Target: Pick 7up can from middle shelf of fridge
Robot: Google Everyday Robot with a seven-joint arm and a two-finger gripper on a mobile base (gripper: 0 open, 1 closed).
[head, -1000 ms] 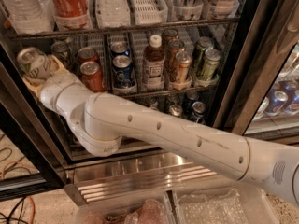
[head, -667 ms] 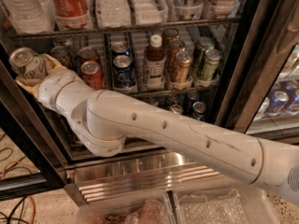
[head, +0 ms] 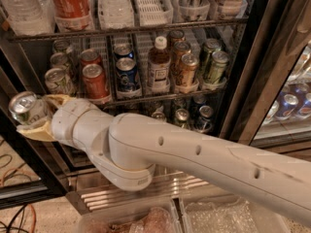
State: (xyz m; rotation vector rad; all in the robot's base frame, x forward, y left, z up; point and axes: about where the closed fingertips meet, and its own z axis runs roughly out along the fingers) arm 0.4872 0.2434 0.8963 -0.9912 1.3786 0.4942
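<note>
White plastic fills most of my feed: the arm (head: 204, 159) comes in from the lower right, runs flat across the front of the fridge (head: 243, 76), bulges at a fat joint that hangs low in front of the ribbed steel base (head: 97, 198), then bends up and left to the wrist. The end effector (head: 33, 114) sits at the far left, in front of the black door frame and a bit below the middle shelf (head: 160, 97). Its two yellowish fingers (head: 54, 100) are pinching the 7up can (head: 22, 105), one above and one below. The can is tilted with its shiny top facing me, well apart from the rack.

Counting the middle shelf as best I can:
- three pale cans (head: 57, 80) in the left lane
- two red cans (head: 95, 80)
- two blue cans (head: 127, 71)
- one brown bottle (head: 159, 64) with a white cap
- three orange-gold cans (head: 187, 69)
- two green cans (head: 218, 64)

The forearm covers most of the lower rack, with only a few can tops (head: 182, 115) peeking over it. Big bottles line the rack above, a red cola bottle (head: 70, 1) among them. More blue cans (head: 287, 103) sit behind the glass on the right. Cables (head: 14, 212) lie on the floor bottom left.
</note>
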